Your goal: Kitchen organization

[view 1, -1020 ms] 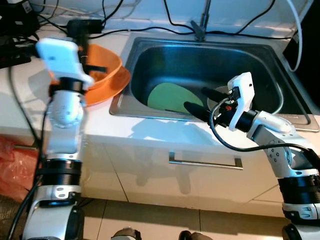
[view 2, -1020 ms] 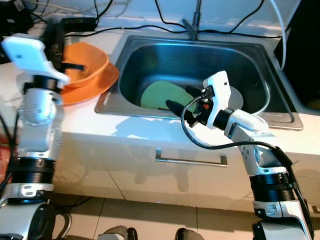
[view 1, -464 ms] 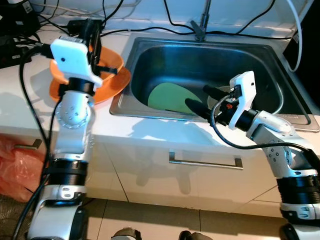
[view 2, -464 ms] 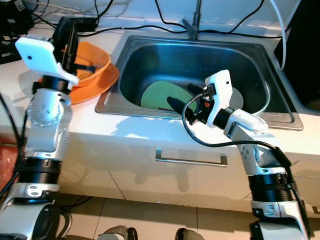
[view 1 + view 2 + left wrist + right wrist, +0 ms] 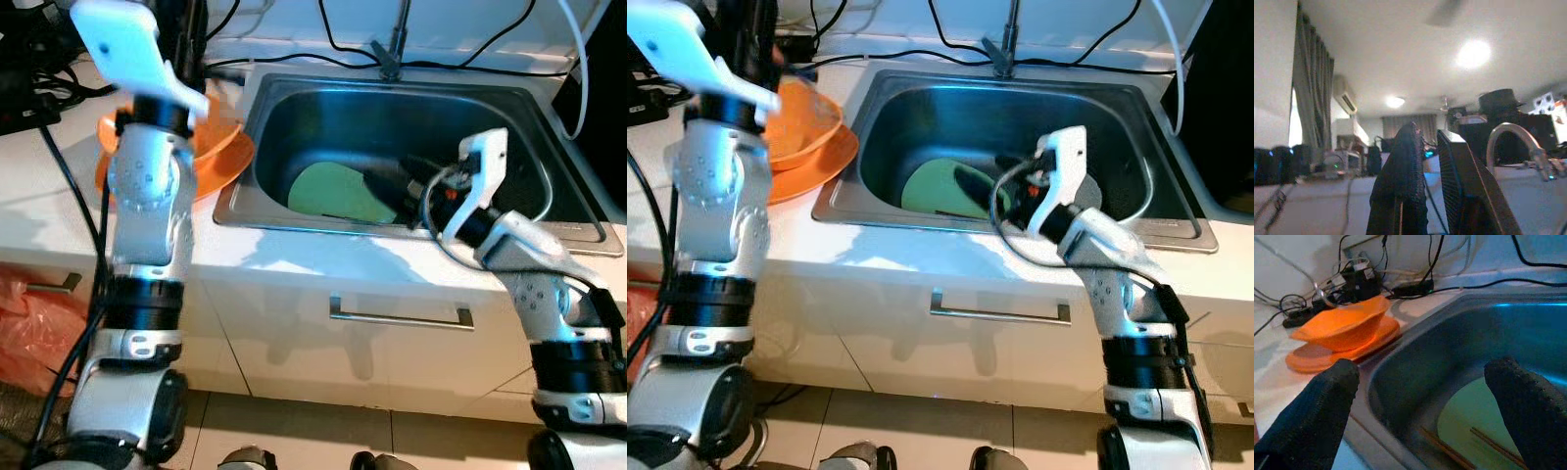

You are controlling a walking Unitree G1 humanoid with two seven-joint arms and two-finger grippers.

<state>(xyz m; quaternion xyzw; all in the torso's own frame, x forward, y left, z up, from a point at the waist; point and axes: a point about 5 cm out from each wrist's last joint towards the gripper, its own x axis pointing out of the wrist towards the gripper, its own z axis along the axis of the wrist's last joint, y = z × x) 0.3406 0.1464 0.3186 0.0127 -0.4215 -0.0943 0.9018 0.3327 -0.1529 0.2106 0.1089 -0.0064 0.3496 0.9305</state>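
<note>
A green plate [image 5: 328, 191] lies at the bottom of the steel sink [image 5: 294, 217], with chopsticks [image 5: 1449, 454] resting on it. My right gripper [image 5: 392, 186] is open and reaches into the sink just above the plate's right edge, with nothing between its fingers [image 5: 1520, 396]. An orange bowl [image 5: 801, 119] sits on an orange plate [image 5: 818, 164] on the counter left of the sink. My left arm is raised above the bowl with its gripper [image 5: 1427, 131] pointing up toward the ceiling, fingers close together and empty.
A faucet [image 5: 394, 51] and several black cables and power strips [image 5: 1359, 281] run along the back of the counter. A pale dish [image 5: 1089, 194] lies in the sink's right half. Below are a drawer handle [image 5: 400, 315] and a red bag [image 5: 22, 323].
My left arm has lifted away from the orange bowl and now points upward. My right gripper has shifted only slightly, staying in the sink near the green plate.
</note>
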